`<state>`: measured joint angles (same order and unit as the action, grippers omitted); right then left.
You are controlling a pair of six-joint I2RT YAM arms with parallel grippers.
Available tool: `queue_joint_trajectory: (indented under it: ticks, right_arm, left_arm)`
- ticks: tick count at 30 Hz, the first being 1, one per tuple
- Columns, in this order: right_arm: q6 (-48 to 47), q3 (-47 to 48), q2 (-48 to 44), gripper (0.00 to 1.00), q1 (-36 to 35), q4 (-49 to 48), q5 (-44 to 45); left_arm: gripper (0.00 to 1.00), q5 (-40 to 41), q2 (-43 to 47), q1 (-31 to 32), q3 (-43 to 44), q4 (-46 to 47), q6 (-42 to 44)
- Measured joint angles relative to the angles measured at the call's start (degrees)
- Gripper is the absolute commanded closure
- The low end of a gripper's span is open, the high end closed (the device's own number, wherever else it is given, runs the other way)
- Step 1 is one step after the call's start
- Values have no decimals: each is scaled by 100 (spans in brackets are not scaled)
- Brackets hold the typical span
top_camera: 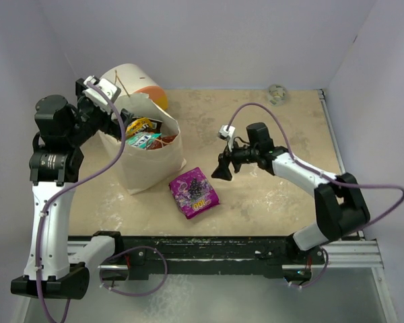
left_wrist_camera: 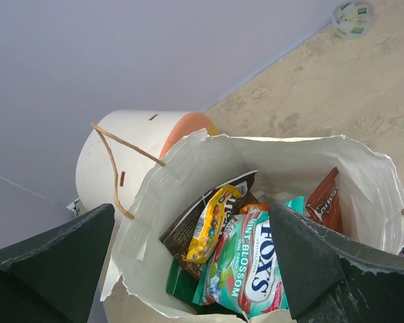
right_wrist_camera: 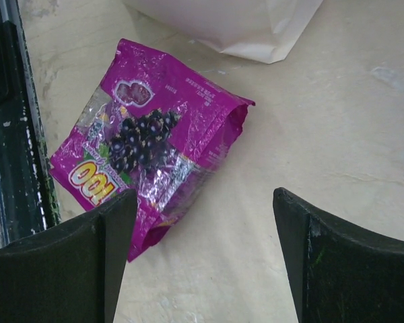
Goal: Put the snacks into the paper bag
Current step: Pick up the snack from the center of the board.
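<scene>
While paper bag [top_camera: 151, 168] gapes, purple packet [top_camera: 194, 192] lies flat, shiny

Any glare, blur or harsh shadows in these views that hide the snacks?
Top external: soft even light, sharp, only faint shadows beside the paper bag. Left wrist: the bag's inner wall is bright near the rim, yet the mint packet reads clearly. Right wrist: patches of foil glare on the purple packet, print still legible.

A white-and-orange cylinder [top_camera: 131, 77] lies far left on the table [top_camera: 269, 195], a clear round object with green marks [top_camera: 277, 94] by the back wall [top_camera: 222, 40].
</scene>
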<state>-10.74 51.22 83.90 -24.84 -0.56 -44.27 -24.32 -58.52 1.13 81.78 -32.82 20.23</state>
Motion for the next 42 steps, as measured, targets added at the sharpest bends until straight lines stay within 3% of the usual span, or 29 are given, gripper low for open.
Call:
queue_joint_trajectory:
  ticks: [7,18,21,34,36,42]
  right_arm:
    - [402,662,1226,18,-323,-74,-33]
    - [710,1093,2122,26,-673,-186,-190]
    - [748,1093,2280,34,-756,-192,-216]
    - [719,1305,2374,95,-800,28,-350]
    - [699,1307,2369,100,-800,57,-367]
    - [494,1307,2135,100,-769,302,-348]
  left_arm:
    - [1,-20,131,0,0,146,-304]
    - [1,-170,131,0,0,197,-586]
    - [1,-212,131,0,0,197,-614]
    - [1,-291,122,0,52,186,-616]
    - [1,-291,114,0,107,186,-616]
    - [0,-293,96,0,297,186,-612]
